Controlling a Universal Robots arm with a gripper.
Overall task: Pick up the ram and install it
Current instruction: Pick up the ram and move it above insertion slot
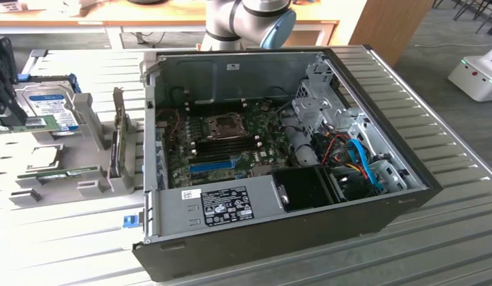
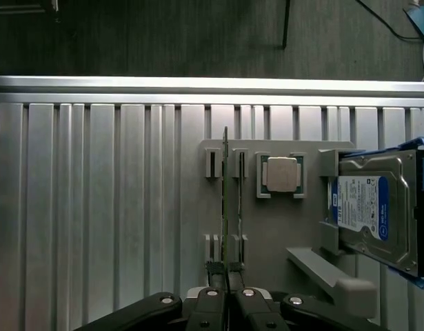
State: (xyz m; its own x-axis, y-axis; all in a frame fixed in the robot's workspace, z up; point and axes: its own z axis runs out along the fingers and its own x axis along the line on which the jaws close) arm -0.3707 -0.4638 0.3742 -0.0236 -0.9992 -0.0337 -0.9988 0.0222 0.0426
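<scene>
The ram [image 1: 27, 124] is a thin green stick held above the grey parts holder [image 1: 79, 143] at the exterior view's left edge. My black gripper [image 1: 2, 113] is shut on it from above. In the wrist view the ram [image 2: 225, 200] appears edge-on as a narrow line running away from my gripper [image 2: 227, 293], whose fingers [image 2: 210, 303] pinch it around its middle. It hangs over the holder's slotted posts [image 2: 213, 163]. A second green stick [image 1: 61, 174] lies in the holder's rear slot.
An open computer case [image 1: 389, 196] takes up the middle of the ribbed metal table [image 1: 460, 155], with its motherboard [image 1: 229, 140] and blue slot [image 1: 210, 166] exposed. A silver hard drive [image 2: 374, 210] and a square chip [image 2: 280, 174] rest on the holder.
</scene>
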